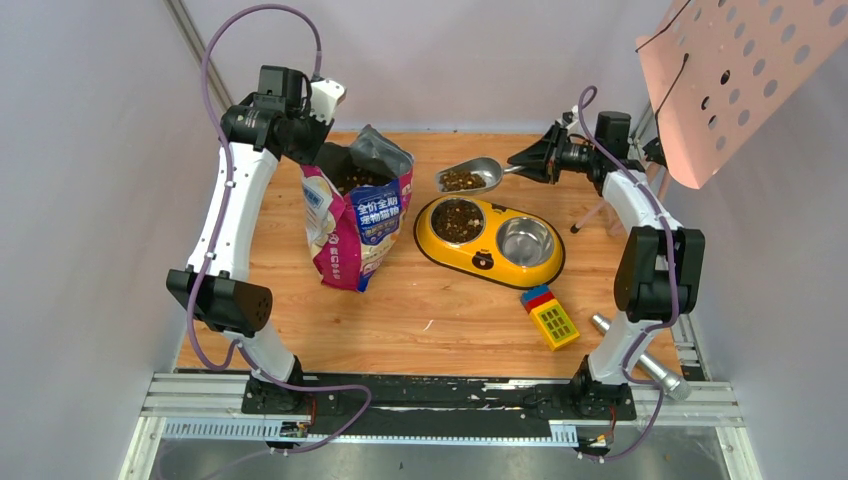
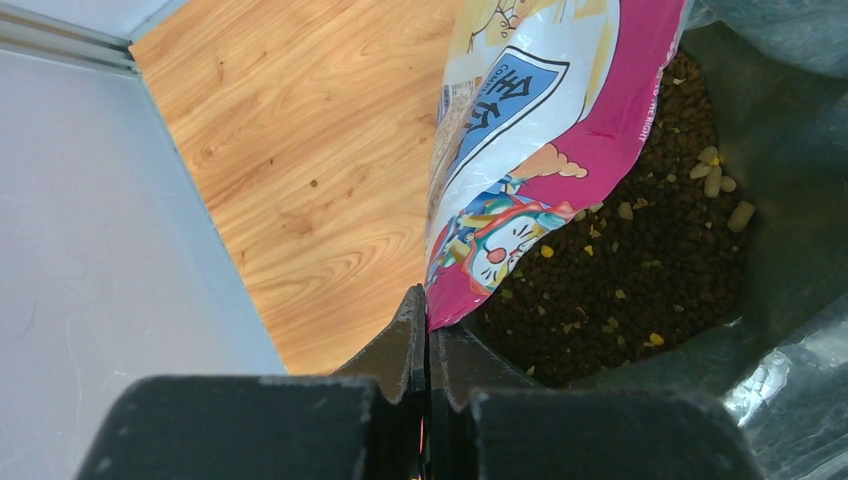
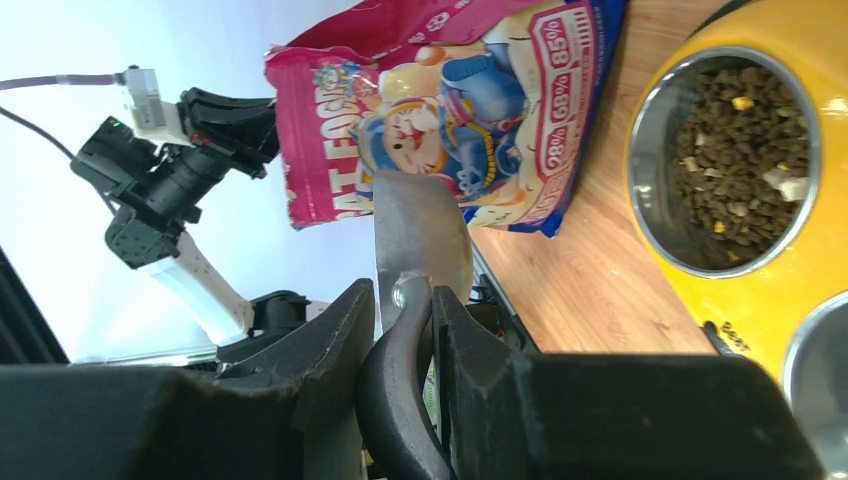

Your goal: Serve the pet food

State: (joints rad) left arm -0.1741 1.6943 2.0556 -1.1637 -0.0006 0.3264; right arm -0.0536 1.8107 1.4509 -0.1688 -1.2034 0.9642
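Top external: a scoop (image 1: 488, 168) of pet food (image 1: 460, 181) is held beside the yellow feeder (image 1: 487, 262).
The right claw (image 3: 403, 293) is clamped on the scoop's handle; the left claw (image 2: 428, 310), fully closed, pinches the bag (image 1: 355, 225) rim. Kibble also fills the bag and the feeder's left bowl.

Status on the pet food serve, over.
Left fingers shut on cat food bag rim. Right fingers shut on metal scoop handle, kibble aboard. Yellow feeder beside scoop, nothing between.
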